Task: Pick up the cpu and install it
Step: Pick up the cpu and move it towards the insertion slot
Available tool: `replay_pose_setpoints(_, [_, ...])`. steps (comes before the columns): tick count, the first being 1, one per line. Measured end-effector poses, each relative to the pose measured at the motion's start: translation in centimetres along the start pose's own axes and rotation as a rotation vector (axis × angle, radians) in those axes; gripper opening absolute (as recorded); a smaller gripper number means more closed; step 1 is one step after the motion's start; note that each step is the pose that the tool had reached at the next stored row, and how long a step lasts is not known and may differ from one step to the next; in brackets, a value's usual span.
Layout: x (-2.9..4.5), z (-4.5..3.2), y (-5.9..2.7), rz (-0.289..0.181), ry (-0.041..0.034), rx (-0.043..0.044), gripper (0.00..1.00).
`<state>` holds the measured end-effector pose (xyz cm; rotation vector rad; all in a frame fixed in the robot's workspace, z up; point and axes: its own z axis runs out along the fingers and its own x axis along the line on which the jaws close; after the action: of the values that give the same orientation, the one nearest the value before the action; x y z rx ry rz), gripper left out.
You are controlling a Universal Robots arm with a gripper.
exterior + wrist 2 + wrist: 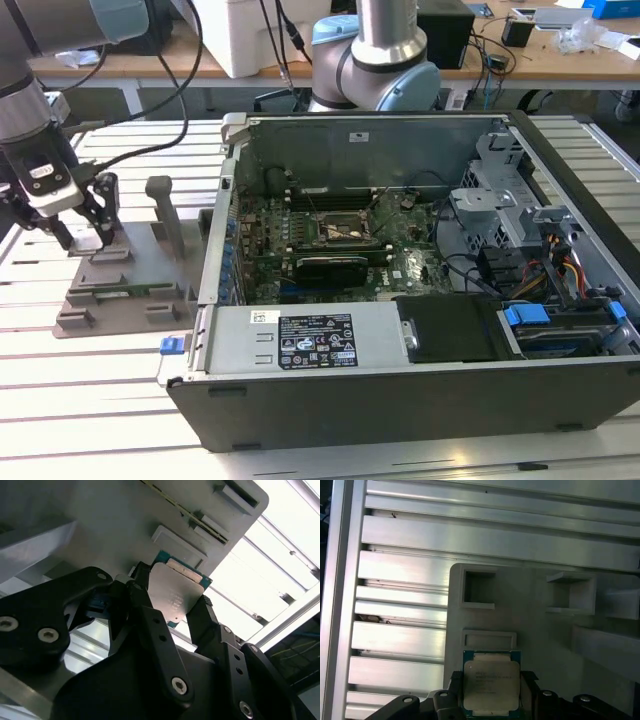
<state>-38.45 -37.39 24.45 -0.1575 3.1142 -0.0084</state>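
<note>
The cpu (176, 596) (491, 685) is a flat square chip with a silver top and a thin green rim. It sits between the two black fingers of my gripper (174, 588) (491, 680), which press on opposite edges of it. In both wrist views the chip hangs just over the grey plastic holder block (115, 520) (540, 625). In the exterior view my gripper (82, 228) stands over the holder block (130, 275) at the exterior view's left. The black socket (345, 230) lies on the green motherboard inside the open case.
The open computer case (400, 385) has tall metal walls, cables and a drive cage (510, 215) at the exterior view's right. An upright grey post (165, 210) rises from the holder beside my gripper. Another arm's base (375, 60) stands behind the case. The table is slatted aluminium.
</note>
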Motion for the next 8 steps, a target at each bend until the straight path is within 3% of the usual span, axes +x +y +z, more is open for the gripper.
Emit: replay_pose_setpoints(8, [-0.01,-0.64,0.0,0.0,-0.0007,-0.0066,0.55])
